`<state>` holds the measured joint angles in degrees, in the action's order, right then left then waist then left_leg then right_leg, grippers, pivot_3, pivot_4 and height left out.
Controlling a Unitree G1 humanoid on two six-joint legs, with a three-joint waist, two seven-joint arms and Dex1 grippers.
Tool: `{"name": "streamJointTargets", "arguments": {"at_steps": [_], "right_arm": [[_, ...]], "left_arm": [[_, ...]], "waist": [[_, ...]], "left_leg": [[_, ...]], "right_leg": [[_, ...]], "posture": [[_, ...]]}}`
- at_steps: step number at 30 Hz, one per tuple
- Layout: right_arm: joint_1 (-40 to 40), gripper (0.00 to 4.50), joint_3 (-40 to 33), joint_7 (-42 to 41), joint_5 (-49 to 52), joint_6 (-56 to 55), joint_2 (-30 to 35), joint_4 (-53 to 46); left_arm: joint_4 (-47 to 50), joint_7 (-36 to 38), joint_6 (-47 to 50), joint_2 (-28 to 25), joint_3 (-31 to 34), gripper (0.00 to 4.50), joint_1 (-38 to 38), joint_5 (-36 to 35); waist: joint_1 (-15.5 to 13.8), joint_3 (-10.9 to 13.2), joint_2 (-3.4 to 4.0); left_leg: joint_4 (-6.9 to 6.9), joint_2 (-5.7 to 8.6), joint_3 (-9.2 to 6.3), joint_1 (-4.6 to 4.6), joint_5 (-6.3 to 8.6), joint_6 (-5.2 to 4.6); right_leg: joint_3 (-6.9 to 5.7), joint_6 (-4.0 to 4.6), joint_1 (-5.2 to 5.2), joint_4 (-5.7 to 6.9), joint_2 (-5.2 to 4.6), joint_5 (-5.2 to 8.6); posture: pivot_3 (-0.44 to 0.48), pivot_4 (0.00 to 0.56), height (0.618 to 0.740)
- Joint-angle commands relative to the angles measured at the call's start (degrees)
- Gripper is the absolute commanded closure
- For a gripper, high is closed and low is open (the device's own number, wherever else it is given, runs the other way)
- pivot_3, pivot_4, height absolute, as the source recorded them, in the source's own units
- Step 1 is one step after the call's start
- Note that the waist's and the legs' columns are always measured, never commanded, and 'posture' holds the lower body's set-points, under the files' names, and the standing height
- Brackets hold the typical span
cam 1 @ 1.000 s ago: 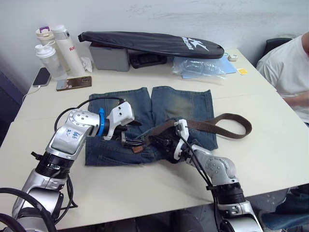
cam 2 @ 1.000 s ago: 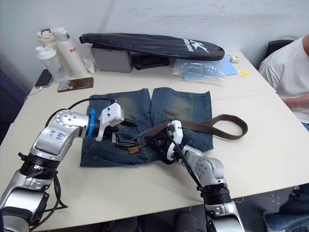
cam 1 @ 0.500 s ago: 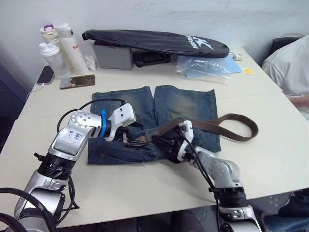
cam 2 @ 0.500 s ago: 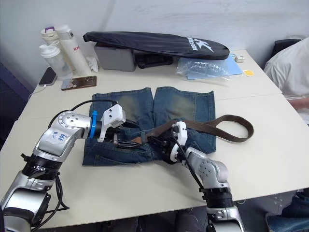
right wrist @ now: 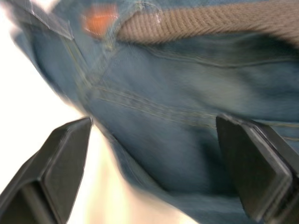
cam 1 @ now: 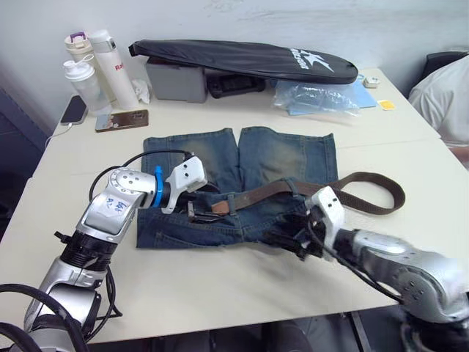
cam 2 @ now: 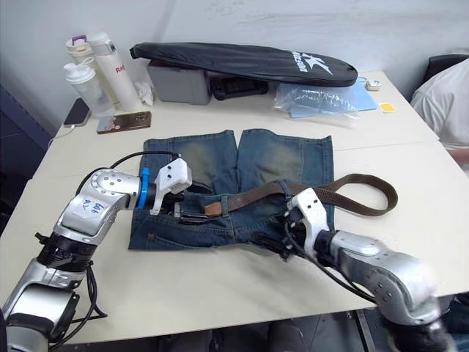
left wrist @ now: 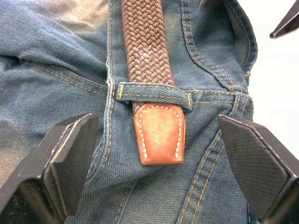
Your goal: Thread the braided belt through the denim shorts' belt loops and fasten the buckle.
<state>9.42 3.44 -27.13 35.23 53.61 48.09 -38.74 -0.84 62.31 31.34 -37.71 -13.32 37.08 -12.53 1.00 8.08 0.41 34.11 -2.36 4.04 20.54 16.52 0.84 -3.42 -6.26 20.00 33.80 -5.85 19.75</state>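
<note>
Left wrist view looks straight down on the belt (left wrist: pixel 145 51), whose tan leather tip (left wrist: pixel 159 133) pokes out from under one belt loop (left wrist: pixel 154 93) on the waistband of the shorts (left wrist: pixel 56 60); the two black fingers (left wrist: pixel 60 158) of the left gripper (cam 1: pixel 192 207) stand wide apart on either side of the tip, released and holding nothing. From the head views, the shorts lie flat on the pale table (cam 1: pixel 220 286) with the waistband toward the robot and the legs pointing away. The braided strap runs from the tip near the middle of the waistband across the robot's right half of the shorts, then out past their edge onto the bare table, where it bends back in a long loop (cam 2: pixel 374 194). I cannot make out the buckle. The right gripper (cam 1: pixel 293 238) sits at the waistband edge on the robot's right side, just beside the strap; in the right wrist view its fingers (right wrist: pixel 60 163) are spread open over blue denim with nothing between them, the strap crossing beyond them. Farther back on the table are a long black racket cover (cam 1: pixel 242 59), a grey box (cam 1: pixel 172 79), a clear plastic bag (cam 1: pixel 315 97), three bottles (cam 1: pixel 95 62) and two phones (cam 1: pixel 121 119). A person's white sleeve (cam 1: pixel 443 95) shows at the robot's right.
</note>
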Motion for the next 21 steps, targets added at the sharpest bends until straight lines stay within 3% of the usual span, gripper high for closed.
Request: {"name": "streamJointTargets", "arguments": {"at_steps": [1,6,9,13,14,19,20,21], "right_arm": [[-0.4,0.03,5.4,-8.1,-10.7,-10.9,8.4,-0.4],[1.3,0.03,13.4,-14.3,-23.3,-22.5,12.6,5.3],[2.9,0.03,16.9,-14.5,-30.4,-26.8,11.5,10.6],[4.0,1.08,17.5,-13.8,-34.7,-27.2,8.5,17.9],[3.8,1.74,17.1,-14.1,-35.2,-27.3,8.2,18.6],[-0.9,4.06,11.8,-15.8,-35.8,-30.0,11.3,19.7],[-2.4,4.49,10.5,-16.3,-36.1,-31.6,12.6,19.9],[-3.5,4.49,9.5,-16.7,-36.3,-32.9,13.4,20.0]], "left_arm": [[-0.2,1.7,-2.5,-0.7,0.4,0.00,1.3,0.3],[-1.6,2.8,-4.3,-1.5,0.8,0.00,1.8,0.7],[-1.5,3.0,-4.5,-2.0,1.1,0.00,1.5,0.7],[-0.4,3.0,-4.3,-2.6,1.3,0.00,0.6,0.6],[-0.3,3.0,-4.2,-2.6,1.3,0.00,0.6,0.6],[0.1,3.0,-4.2,-2.7,1.4,0.00,0.0,0.4],[0.1,2.9,-4.1,-2.6,1.4,0.00,-0.1,0.4],[0.2,2.9,-4.1,-2.5,1.4,0.00,-0.2,0.3]], "waist": [[-0.2,0.1,-0.17],[-0.9,0.2,-0.26],[-1.0,0.2,-0.27],[-1.0,0.2,-0.32],[-1.0,0.2,-0.33],[-1.8,0.1,-0.26],[-2.1,0.1,-0.24],[-2.4,0.1,-0.24]], "left_leg": [[0.04,-0.03,0.02,0.00,-0.02,0.03],[0.08,-0.29,0.14,-0.06,-0.17,0.30],[0.11,-0.30,0.22,-0.08,-0.17,0.30],[0.20,-0.33,0.28,-0.13,-0.20,0.35],[0.21,-0.35,0.27,-0.17,-0.20,0.36],[0.31,-0.42,0.18,-0.23,-0.11,0.20],[0.33,-0.37,0.19,-0.22,-0.07,0.12],[0.43,-0.36,0.19,-0.22,-0.06,0.13]], "right_leg": [[-0.02,-0.01,0.00,0.00,0.06,0.00],[0.02,-0.02,0.05,0.05,0.34,-0.01],[0.08,-0.01,0.07,0.06,0.33,-0.01],[0.14,-0.01,0.01,0.08,0.31,-0.02],[0.17,-0.01,-0.03,0.08,0.30,-0.02],[0.15,-0.01,-0.22,0.08,0.12,-0.02],[0.16,-0.01,-0.22,0.08,0.05,-0.02],[0.15,-0.01,-0.27,0.08,0.03,-0.02]], "posture": [[0.000,0.150,0.740],[0.000,0.150,0.740],[0.000,0.150,0.740],[0.000,0.150,0.740],[0.000,0.150,0.740],[0.000,0.150,0.740],[0.000,0.150,0.740],[0.000,0.150,0.740]]}}
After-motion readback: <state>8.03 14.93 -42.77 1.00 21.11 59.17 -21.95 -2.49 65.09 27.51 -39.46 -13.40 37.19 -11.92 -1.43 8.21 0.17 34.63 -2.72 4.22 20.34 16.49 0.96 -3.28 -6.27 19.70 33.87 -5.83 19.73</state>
